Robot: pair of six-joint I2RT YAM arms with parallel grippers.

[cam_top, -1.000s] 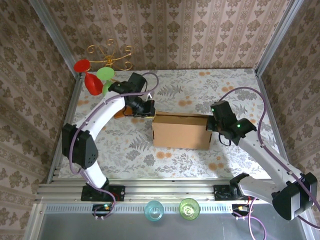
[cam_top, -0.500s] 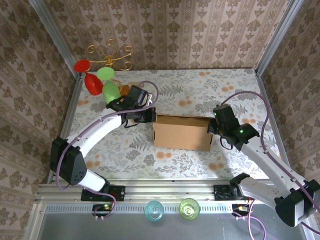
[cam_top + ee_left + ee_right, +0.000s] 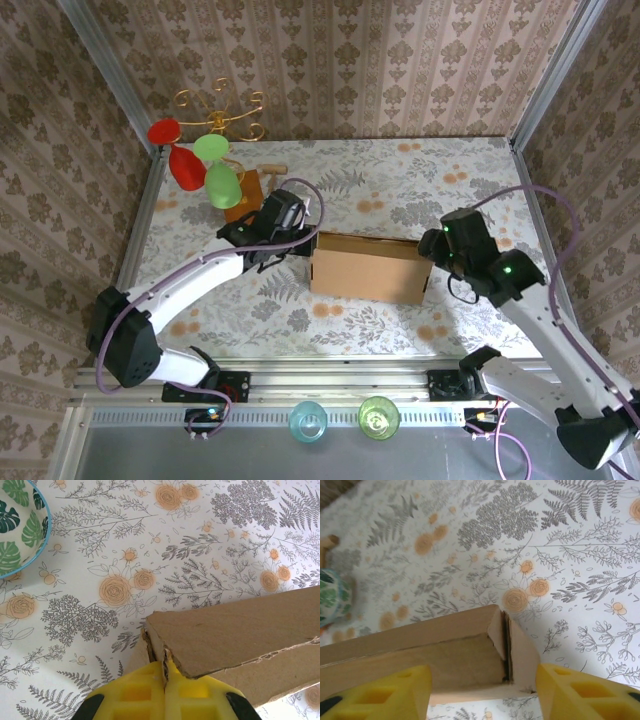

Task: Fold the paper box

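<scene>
The box (image 3: 367, 267) lies mid-table (image 3: 400, 170), open-topped and brown, with its long side across the top view. Its left end is partly covered by the left gripper (image 3: 164, 672). The yellow pads (image 3: 135, 695) are pressed together against a ragged cardboard corner, and an edge is nipped in the seam. The box's right end sits between the spread fingers of the right gripper (image 3: 482, 690). These are clear of the cardboard and hold nothing, and their lower parts are cut off. A layered flap edge shows there, but its inside is only partly visible. A leaf-patterned bowl (image 3: 20, 525) with a blue rim is cropped at the left wrist view's corner.
</scene>
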